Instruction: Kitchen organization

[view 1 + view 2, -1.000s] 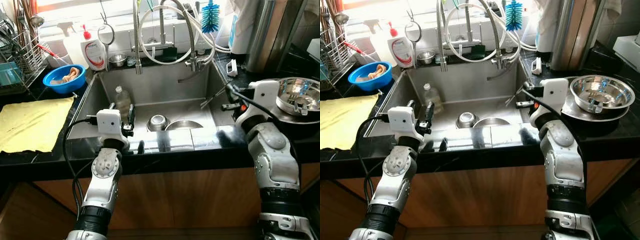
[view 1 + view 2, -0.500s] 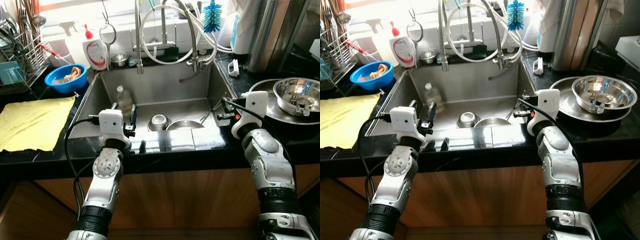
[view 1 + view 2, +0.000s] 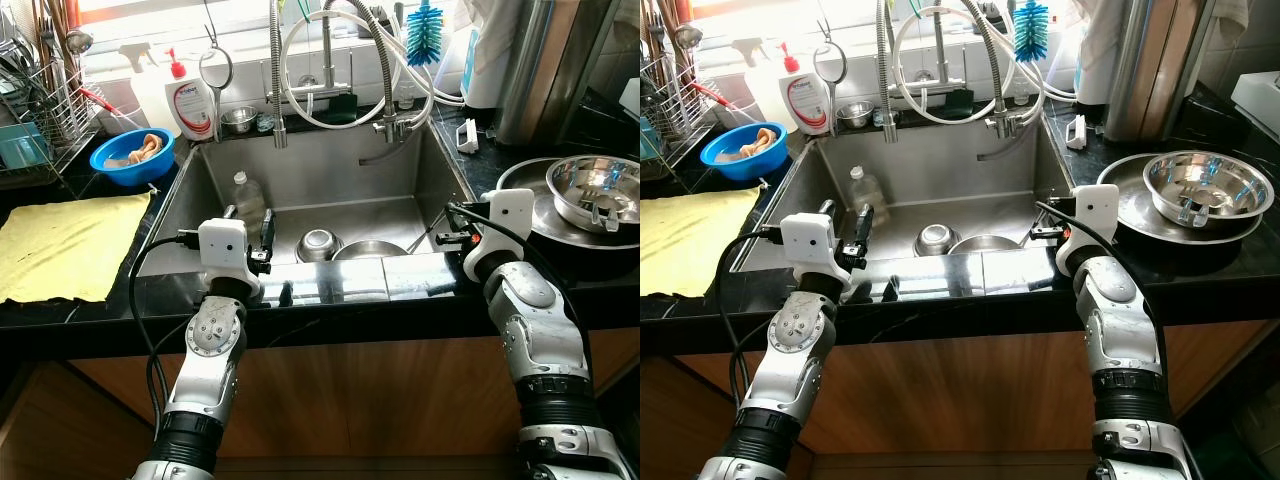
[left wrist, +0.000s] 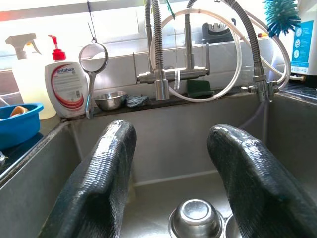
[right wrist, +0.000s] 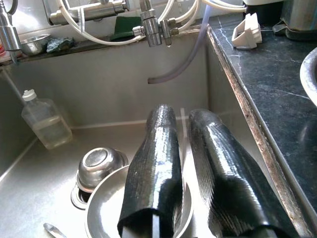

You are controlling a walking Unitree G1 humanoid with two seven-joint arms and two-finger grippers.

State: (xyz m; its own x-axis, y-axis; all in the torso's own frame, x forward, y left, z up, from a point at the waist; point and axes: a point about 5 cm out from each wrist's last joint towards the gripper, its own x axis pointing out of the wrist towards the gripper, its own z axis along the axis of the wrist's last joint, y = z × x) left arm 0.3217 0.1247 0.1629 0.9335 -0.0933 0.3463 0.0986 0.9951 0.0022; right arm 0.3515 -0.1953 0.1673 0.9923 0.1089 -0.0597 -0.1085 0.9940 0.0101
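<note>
Down in the stainless steel sink [image 3: 300, 185], a small upturned steel bowl [image 3: 317, 243] sits beside a wide steel plate [image 3: 368, 249], with a clear plastic bottle [image 3: 245, 196] leaning in the corner and looped faucet hoses [image 3: 340, 70] overhead. Only the right wrist view reveals a utensil tip [image 5: 52, 230] on the sink floor, while the head views add a yellow cloth [image 3: 65, 245] and blue bowl [image 3: 128, 155] on the table. Since a second ago the right claw [image 3: 448, 226], fingers together, has dropped to the sink's edge; the left claw [image 4: 171, 173] hovers spread apart.
</note>
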